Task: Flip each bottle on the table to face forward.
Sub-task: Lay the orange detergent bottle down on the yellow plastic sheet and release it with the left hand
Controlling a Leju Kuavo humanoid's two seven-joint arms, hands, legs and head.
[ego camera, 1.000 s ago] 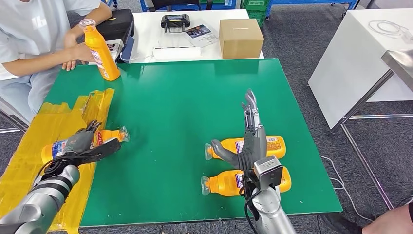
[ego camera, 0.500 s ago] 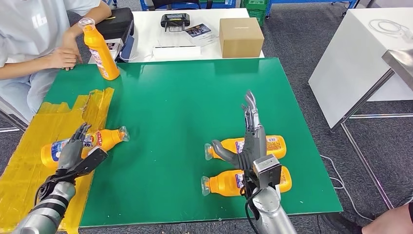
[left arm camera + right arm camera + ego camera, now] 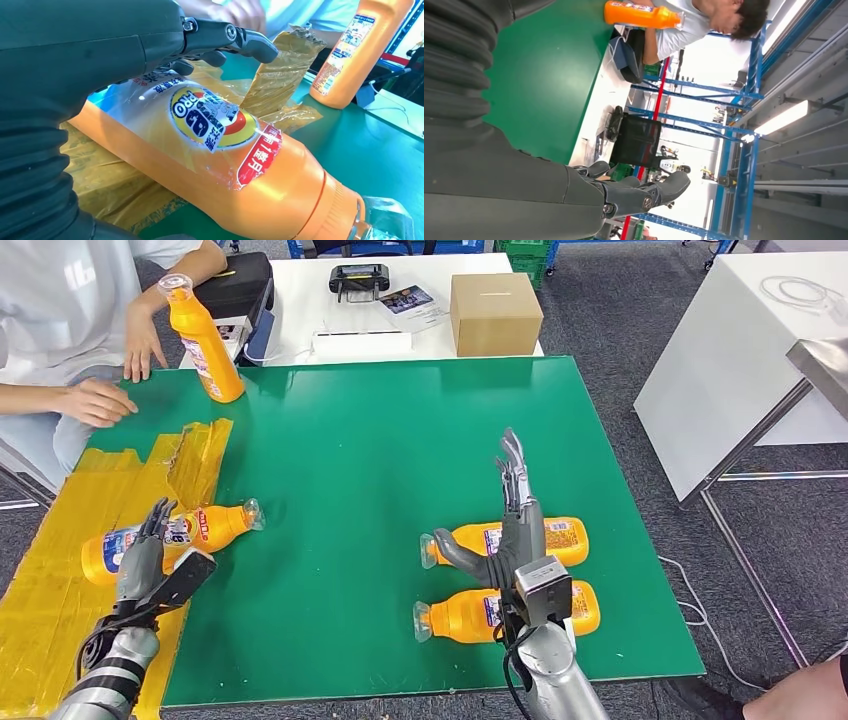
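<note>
1. L hand [image 3: 150,565]: fingers [image 3: 227,40] spread, straight, arched over the left bottle [image 3: 170,537] w/o closing on it; holds nothing. From the wrist view they hover just above the label, contact unclear. Prob. lined up across the body so a grip or roll can turn it.
2. Left bottle lies on its side on the yellow tape patch [image 3: 60,570], cap toward table centre, printed label up.
3. R hand [image 3: 515,530]: fingers [image 3: 513,465] straight and apart, pointing away from the robot, thumb out sideways; nothing held. It sits over the near-right pair, so contact w/ them can't be told.
4. That pair: far bottle [image 3: 555,538] and near bottle [image 3: 470,618], both on their sides, parallel, caps toward centre, on the green table [image 3: 380,450]. Still to be done, I'd judge.
5. Upright bottle [image 3: 203,340] stands at the far-left corner, near a person's hand [image 3: 95,400] resting on the table edge; prob. already handled or staged there.
6. Beyond the table: cardboard box [image 3: 495,315] on a white desk.
</note>
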